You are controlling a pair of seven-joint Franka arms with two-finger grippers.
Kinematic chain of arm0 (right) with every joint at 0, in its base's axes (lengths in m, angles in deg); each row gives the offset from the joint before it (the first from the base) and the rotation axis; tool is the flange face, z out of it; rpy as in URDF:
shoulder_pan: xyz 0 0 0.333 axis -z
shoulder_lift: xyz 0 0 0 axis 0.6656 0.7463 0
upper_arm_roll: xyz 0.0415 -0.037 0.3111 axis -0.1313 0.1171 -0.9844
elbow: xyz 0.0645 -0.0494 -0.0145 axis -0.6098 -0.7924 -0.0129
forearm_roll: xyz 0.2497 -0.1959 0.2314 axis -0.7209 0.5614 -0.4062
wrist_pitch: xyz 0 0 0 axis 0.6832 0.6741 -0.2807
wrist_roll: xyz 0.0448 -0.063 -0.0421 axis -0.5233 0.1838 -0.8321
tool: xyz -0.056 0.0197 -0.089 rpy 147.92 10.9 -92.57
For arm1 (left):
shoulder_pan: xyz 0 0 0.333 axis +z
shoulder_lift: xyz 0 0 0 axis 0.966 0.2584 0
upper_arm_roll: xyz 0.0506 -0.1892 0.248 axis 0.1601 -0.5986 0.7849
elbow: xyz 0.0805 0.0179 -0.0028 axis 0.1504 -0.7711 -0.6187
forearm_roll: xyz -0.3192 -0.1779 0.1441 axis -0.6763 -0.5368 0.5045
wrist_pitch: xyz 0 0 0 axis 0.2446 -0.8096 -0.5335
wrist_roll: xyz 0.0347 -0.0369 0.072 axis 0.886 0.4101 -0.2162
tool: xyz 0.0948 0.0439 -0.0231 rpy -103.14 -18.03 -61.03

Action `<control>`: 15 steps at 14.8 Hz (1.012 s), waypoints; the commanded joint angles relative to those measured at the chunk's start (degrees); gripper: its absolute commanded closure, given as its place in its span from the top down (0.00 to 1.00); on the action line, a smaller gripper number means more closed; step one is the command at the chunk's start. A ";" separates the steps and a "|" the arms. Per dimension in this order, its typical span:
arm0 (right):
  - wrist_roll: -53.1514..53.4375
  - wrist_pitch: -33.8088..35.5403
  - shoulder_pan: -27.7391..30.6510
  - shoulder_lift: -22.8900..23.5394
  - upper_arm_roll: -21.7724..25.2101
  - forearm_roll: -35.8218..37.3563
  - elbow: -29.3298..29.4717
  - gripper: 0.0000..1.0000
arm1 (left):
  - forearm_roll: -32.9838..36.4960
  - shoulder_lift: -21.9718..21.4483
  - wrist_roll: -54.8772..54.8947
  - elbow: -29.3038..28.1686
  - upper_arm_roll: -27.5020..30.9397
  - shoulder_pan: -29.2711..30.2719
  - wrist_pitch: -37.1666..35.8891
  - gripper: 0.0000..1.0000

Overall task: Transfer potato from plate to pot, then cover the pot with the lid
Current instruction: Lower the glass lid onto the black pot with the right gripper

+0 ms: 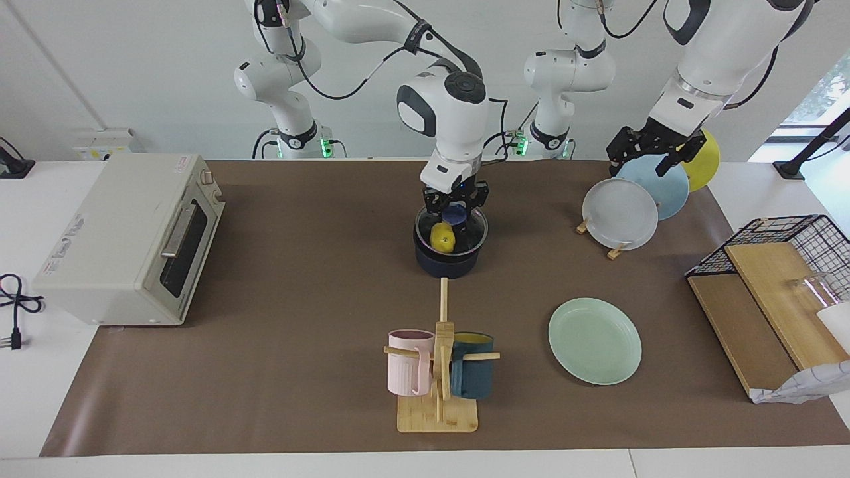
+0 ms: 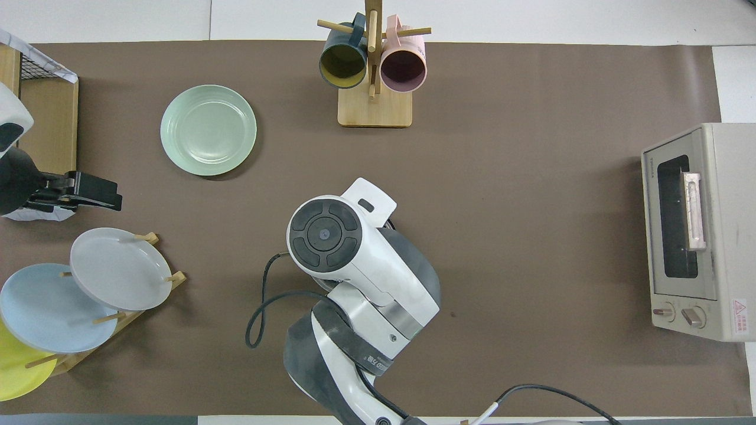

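Observation:
The dark navy pot (image 1: pixel 446 263) stands mid-table with the yellow potato (image 1: pixel 442 237) inside it, seen through the clear glass lid (image 1: pixel 473 229). The lid lies level at the pot's rim. My right gripper (image 1: pixel 455 211) is shut on the lid's blue knob. In the overhead view the right arm's wrist (image 2: pixel 326 236) hides the pot, lid and potato. The mint-green plate (image 1: pixel 595 340) (image 2: pixel 208 130) lies bare, farther from the robots, toward the left arm's end. My left gripper (image 1: pixel 639 162) (image 2: pixel 112 200) hangs open over the plate rack, holding nothing.
A wooden rack (image 1: pixel 614 251) with grey, light blue and yellow plates stands near the left arm. A mug tree (image 1: pixel 438 372) holds a pink and a teal mug. A toaster oven (image 1: pixel 133 239) sits at the right arm's end, a wire basket (image 1: pixel 790 232) and boards at the other.

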State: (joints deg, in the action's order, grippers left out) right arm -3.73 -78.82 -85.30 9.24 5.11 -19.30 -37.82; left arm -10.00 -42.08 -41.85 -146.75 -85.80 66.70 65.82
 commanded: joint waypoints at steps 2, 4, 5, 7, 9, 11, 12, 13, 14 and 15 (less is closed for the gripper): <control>0.89 -0.73 0.68 0.31 -0.28 1.04 -0.04 0.00 | -0.68 -0.25 -0.68 -0.21 -0.32 0.94 -0.97 1.00; 0.81 -0.73 0.68 0.75 -0.28 1.04 -0.13 0.00 | -0.68 -0.34 -0.76 -0.39 -0.32 0.85 -1.06 1.00; 0.80 -0.73 0.77 0.84 -0.28 1.04 -0.13 0.00 | -0.60 -0.43 -0.76 -0.39 -0.32 0.94 -1.24 1.00; 0.80 -0.73 0.77 1.02 -0.28 1.04 -0.13 0.00 | -0.60 -0.34 -0.68 -0.39 -0.41 1.03 -1.24 1.00; 0.80 -0.73 0.68 1.28 -0.37 0.86 -0.13 0.00 | -0.51 -0.25 -0.68 -0.39 -0.41 1.12 -1.24 1.00; 0.80 -0.82 0.86 1.28 -0.37 0.86 -0.13 0.00 | -0.42 -0.16 -0.68 -0.22 -0.67 1.55 -1.24 1.00; 0.80 -1.16 0.94 1.28 -0.37 0.69 -0.13 0.00 | -0.33 -0.16 -0.68 -0.13 -0.67 1.56 -1.24 1.00; 0.80 -1.69 0.86 1.28 -0.37 0.60 -0.21 0.00 | -0.07 -0.08 -0.59 -0.13 -0.76 1.56 -1.24 1.00; 0.89 -1.78 0.77 1.28 -0.37 0.60 -0.56 0.00 | 0.28 -0.16 -0.59 -0.13 -0.76 1.56 -1.33 1.00; 0.89 -1.87 0.86 1.28 -0.37 0.60 -0.74 0.00 | 0.37 -0.16 -0.59 -0.13 -0.76 1.47 -1.50 1.00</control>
State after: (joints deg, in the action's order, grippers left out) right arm -3.73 -79.36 -84.89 10.64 5.13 -19.30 -37.99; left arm -10.00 -42.08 -41.94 -146.77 -85.82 67.22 65.31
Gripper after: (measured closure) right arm 0.339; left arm 0.000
